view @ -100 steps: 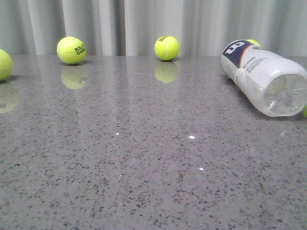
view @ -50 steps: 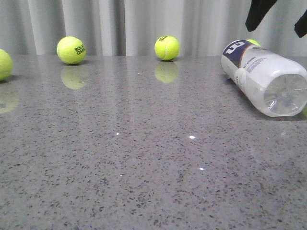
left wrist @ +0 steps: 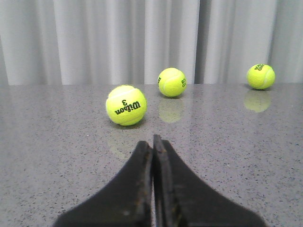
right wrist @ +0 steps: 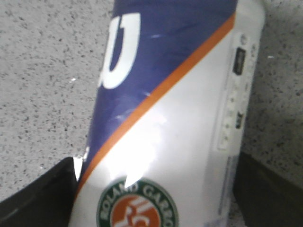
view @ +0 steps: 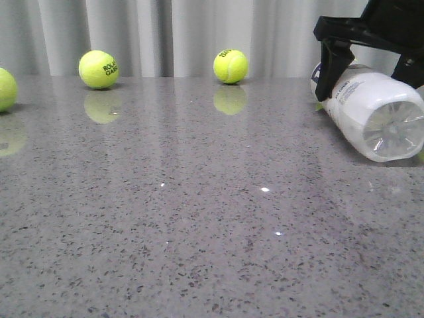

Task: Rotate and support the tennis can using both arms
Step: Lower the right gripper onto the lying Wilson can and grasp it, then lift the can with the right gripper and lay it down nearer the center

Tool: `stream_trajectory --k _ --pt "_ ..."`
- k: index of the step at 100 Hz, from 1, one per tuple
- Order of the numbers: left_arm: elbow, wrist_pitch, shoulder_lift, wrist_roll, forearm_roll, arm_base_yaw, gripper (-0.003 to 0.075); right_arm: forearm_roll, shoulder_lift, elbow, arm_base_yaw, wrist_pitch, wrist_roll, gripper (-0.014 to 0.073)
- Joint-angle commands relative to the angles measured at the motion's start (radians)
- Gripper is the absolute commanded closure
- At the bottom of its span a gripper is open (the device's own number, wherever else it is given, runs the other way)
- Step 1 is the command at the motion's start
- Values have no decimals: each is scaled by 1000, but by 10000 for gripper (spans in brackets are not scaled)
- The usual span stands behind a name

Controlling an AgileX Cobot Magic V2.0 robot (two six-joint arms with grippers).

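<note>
Closest to me on the front cam is just bare speckled grey table [view: 199,252]. Further back on my right side the tennis can [view: 374,112] is lying on its side, clear bottom end pointing toward the camera, top end angled away toward the curtain. My right gripper [view: 368,73] is over the far half of it, jaws spread wide with one finger on each side of the tube. On the right wrist cam the can [right wrist: 165,118] fills the frame between the two black fingers [right wrist: 33,198], navy label with the white W, orange stripe and the round green emblem facing up. I can't tell from either view if the pads are actually touching the plastic.

My left gripper [left wrist: 152,146] only shows on its own wrist cam: jaws pressed together, holding nothing, sitting low over the table with a Wilson ball [left wrist: 126,105] just ahead of the tips.

At the back, near the curtain [view: 199,33], three tennis balls: one at the left edge [view: 5,89], one further in [view: 98,69], one mid-table [view: 230,66].
</note>
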Motion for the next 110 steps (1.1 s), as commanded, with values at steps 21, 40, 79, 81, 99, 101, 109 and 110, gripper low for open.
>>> stream_trajectory --k 21,40,79,81,99,101,109,110 --pt "48 -83 -38 -7 -8 0 741 16 -38 -33 -1 -30 -12 252" --pt "48 -83 -38 -7 -8 0 741 16 -38 -115 -1 61 -30 328" --pt "48 -83 -38 -7 -8 0 741 212 -37 -429 93 317 -642 328" --pt "48 -83 -38 -7 -8 0 741 216 -37 -433 105 316 -686 328" --pt "48 -83 -38 -7 -8 0 741 217 -20 -438 216 313 -1052 328" --pt "48 -83 -38 -7 -8 0 741 217 -15 -438 223 313 -1090 328" --pt "48 -83 -38 -7 -8 0 741 214 13 -438 266 307 -1223 328" --pt "48 -83 -38 -7 -8 0 741 211 19 -438 269 305 -1237 328"
